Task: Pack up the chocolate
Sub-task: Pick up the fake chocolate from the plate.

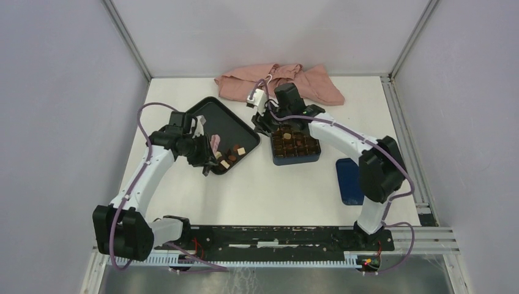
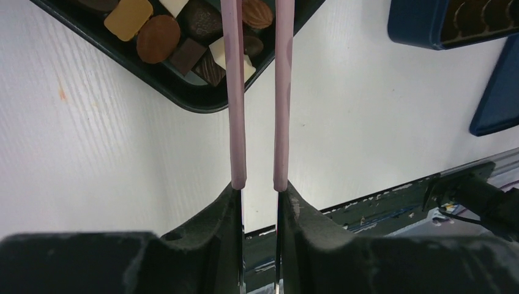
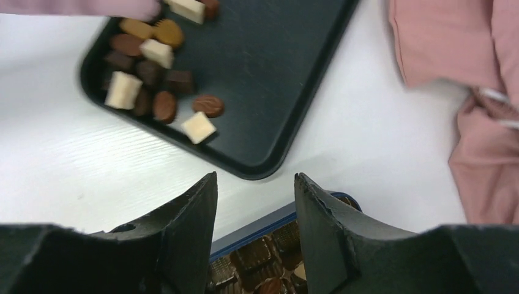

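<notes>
The chocolate (image 1: 231,153) lies as several small dark, light-brown and cream pieces in one corner of a black tray (image 1: 214,116), also seen in the wrist views as chocolate (image 2: 158,38) and chocolate (image 3: 153,79). My left gripper (image 2: 259,187) holds pink-tipped tweezers (image 2: 235,92) that reach over that corner. The tweezer tips run out of frame, so I cannot tell if they hold a piece. My right gripper (image 3: 255,177) is open and empty, above the far-left corner of the dark blue box (image 1: 295,146), whose gridded cells hold several pieces.
A pink cloth (image 1: 281,79) lies crumpled at the back of the table, just behind the right arm. The blue box lid (image 1: 349,180) rests flat to the right of the box. The black rail with the arm bases runs along the near edge.
</notes>
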You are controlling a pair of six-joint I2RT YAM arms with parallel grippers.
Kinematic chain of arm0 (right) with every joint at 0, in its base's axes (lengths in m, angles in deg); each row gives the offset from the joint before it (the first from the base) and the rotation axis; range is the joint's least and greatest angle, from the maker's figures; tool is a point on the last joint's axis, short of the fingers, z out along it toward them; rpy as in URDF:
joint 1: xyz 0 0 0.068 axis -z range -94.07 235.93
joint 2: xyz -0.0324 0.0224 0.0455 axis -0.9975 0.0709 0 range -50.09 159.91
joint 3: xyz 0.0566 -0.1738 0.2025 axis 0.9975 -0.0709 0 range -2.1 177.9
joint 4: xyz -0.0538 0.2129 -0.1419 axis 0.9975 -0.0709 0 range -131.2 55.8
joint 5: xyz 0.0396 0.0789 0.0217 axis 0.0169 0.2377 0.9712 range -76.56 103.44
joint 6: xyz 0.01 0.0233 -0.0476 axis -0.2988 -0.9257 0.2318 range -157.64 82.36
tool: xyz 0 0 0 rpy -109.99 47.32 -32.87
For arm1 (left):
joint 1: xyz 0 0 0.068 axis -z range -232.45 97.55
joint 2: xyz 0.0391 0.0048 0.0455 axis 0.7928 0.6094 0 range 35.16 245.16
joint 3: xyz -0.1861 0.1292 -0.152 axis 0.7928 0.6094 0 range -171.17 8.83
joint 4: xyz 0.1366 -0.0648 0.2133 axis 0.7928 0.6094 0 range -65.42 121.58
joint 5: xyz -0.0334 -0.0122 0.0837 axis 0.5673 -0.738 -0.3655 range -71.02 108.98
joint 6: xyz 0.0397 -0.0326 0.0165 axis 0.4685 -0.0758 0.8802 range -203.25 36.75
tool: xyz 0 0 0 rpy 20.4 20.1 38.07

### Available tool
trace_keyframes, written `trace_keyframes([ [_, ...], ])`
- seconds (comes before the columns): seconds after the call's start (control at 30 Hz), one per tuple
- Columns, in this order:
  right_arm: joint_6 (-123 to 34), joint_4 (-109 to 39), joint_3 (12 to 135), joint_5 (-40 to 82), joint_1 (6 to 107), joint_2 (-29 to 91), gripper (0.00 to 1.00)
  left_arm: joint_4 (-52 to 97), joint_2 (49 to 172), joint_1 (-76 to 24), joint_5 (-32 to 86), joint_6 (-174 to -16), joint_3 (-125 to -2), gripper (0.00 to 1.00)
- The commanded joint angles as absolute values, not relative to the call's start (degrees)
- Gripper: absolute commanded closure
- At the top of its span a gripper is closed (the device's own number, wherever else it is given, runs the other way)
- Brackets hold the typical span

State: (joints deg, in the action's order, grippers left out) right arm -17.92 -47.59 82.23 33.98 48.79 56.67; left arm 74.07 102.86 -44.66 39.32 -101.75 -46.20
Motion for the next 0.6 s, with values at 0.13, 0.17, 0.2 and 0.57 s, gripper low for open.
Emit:
trace_keyframes([
  [0.13,-6.78,-55.26,73.37,55.02,52.96,42.14,0.44,82.13,112.22,-36.74,24.11,-95.92,-54.70,0.67],
  [0.17,-6.84,-53.30,69.98,55.52,53.97,39.76,0.41,82.51,113.17,-36.33,24.01,-95.52,-55.24,0.67],
  [0.2,-7.01,-50.73,67.34,56.59,55.14,37.91,0.38,82.62,114.06,-36.01,24.01,-95.25,-55.65,0.67],
  [0.57,-4.91,-54.18,66.24,64.78,60.46,37.25,0.35,85.42,124.63,-32.65,20.29,-94.34,-62.84,0.65],
])
